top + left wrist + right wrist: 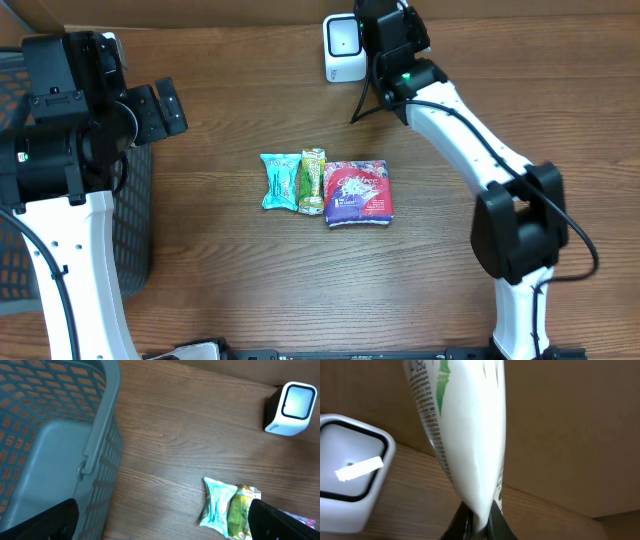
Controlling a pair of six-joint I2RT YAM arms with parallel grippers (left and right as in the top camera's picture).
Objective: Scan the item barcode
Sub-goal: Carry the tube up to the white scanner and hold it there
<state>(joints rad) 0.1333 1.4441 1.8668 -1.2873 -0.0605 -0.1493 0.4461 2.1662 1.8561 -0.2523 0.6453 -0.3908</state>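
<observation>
Overhead, the right gripper (381, 30) sits just right of the scanner (343, 48), the left gripper (158, 108) far left of it; left wrist — jaws spread wide; right wrist — jaws clamped on a white tube (470, 435), upright just right of the scanner.

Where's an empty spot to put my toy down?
Bare wood lies between the basket and the teal packet, and along the front edge below the packets. Crowded: the middle, where the teal packet, green packet and purple packet touch, and the back, where the right claw holds a white tube by the scanner.
</observation>
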